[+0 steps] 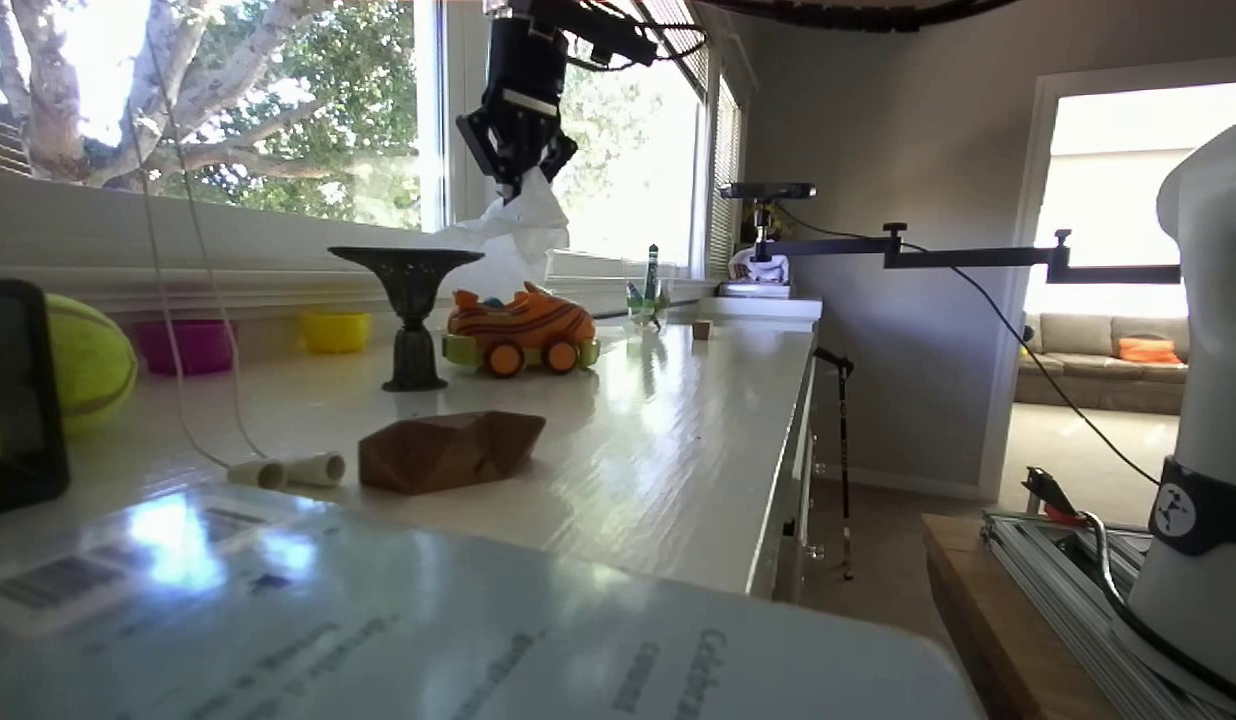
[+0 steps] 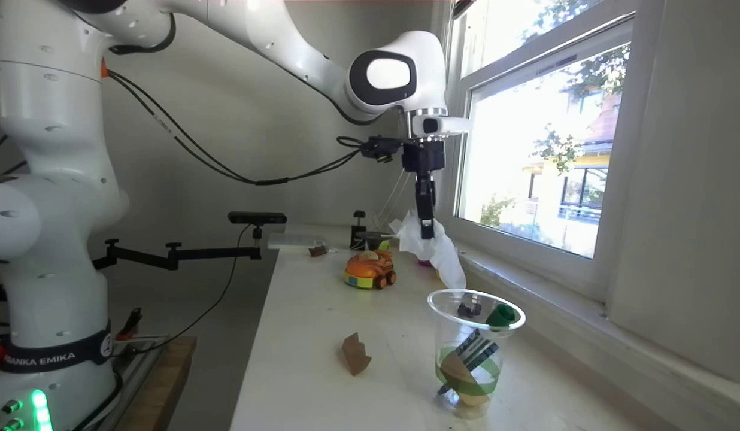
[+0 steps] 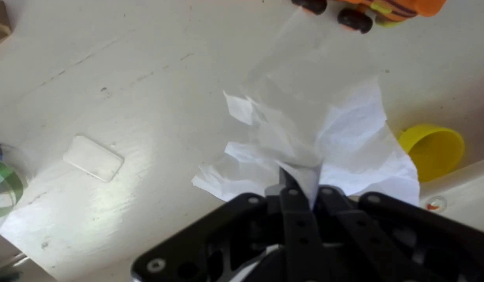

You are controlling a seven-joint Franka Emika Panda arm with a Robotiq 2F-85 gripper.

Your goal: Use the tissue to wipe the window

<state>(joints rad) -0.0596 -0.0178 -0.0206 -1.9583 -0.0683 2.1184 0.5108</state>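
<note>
The tissue, a thin crumpled white sheet, hangs from my gripper in both exterior views (image 1: pixel 523 240) (image 2: pixel 445 257) and spreads below the jaws in the wrist view (image 3: pixel 355 145). My gripper (image 1: pixel 521 185) points down and is shut on the tissue; its fingertips also show in an exterior view (image 2: pixel 427 230) and in the wrist view (image 3: pixel 300 184), partly covered by the paper. The window, clear glass in a white frame with trees behind, shows in both exterior views (image 1: pixel 318 190) (image 2: pixel 537 161). The gripper is in front of the window, above the counter. I cannot tell whether the tissue touches the window or frame.
An orange toy truck (image 1: pixel 523 330) and a dark goblet (image 1: pixel 414 330) stand on the white counter (image 2: pixel 304 335) near the tissue. A clear cup with items (image 2: pixel 475 365), a yellow cup (image 3: pixel 434 152), a purple cup (image 1: pixel 188 345) and brown blocks (image 1: pixel 448 452) stand around. Cords (image 1: pixel 168 250) hang left.
</note>
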